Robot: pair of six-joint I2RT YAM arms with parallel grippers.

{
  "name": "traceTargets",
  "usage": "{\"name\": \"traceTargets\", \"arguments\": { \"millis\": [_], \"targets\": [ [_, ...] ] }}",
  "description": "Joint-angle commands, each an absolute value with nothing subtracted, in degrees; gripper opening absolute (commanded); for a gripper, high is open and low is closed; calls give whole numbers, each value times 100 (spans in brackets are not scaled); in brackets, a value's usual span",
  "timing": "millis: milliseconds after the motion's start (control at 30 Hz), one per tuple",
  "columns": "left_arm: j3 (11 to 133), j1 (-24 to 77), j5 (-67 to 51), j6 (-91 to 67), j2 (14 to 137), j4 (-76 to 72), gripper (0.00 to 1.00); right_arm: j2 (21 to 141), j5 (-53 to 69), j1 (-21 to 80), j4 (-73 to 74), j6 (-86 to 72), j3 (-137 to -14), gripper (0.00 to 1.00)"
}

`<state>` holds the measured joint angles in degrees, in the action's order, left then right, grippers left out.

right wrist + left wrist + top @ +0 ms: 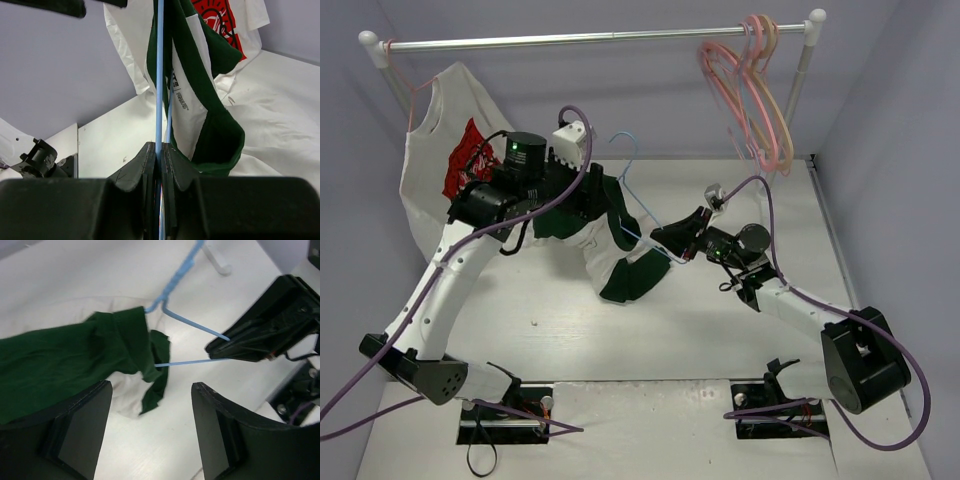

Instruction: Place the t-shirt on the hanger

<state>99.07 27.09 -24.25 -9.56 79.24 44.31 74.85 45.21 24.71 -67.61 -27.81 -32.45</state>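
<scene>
- Pinching the thin light-blue wire clothes hanger (160, 75), the right gripper (159, 150) has its two black fingers pressed together on the wire, which runs straight up from between the fingertips.
- The white t-shirt with dark green sleeves and collar (632, 278) hangs bunched on that hanger, just beyond the right fingertips. In the right wrist view a green sleeve droops beside them, with small dark print on the white panel.
- The left gripper (151, 387) stands with its fingers wide apart and nothing between them. Green cloth lies ahead of its left finger, and the hanger's wire ends run off ahead of its right finger into the right gripper's tip.
- Below both sets of fingers is a flat white table (720, 330), scuffed in places.
- Pale lavender-grey walls (620, 90) close in the back and sides.
- Well beyond the fingers a metal rail on white posts (570, 40) crosses the back. A bunch of pink and peach hangers (760, 110) hangs at its right end and a white shirt with a red graphic (425, 180) at its left.
</scene>
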Motion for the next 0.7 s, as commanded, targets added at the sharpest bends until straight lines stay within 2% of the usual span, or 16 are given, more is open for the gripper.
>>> {"name": "traceTargets", "arguments": {
  "millis": [0, 233, 300, 667],
  "targets": [
    [10318, 2549, -1653, -440, 7796, 4465, 64, 7312, 4614, 2434, -8086, -2645, -3647, 0],
    [10292, 1732, -2319, 156, 7945, 4369, 67, 7374, 5000, 2408, -8077, -2742, -3761, 0],
    [10379, 1635, -2487, 307, 8050, 4351, 70, 7383, 5141, 2382, -8077, -2795, -3771, 0],
    [11329, 1529, -3489, 1107, 8700, 4508, 71, 7339, 5440, 2373, -7700, -2654, -3893, 0]
  ]
}}
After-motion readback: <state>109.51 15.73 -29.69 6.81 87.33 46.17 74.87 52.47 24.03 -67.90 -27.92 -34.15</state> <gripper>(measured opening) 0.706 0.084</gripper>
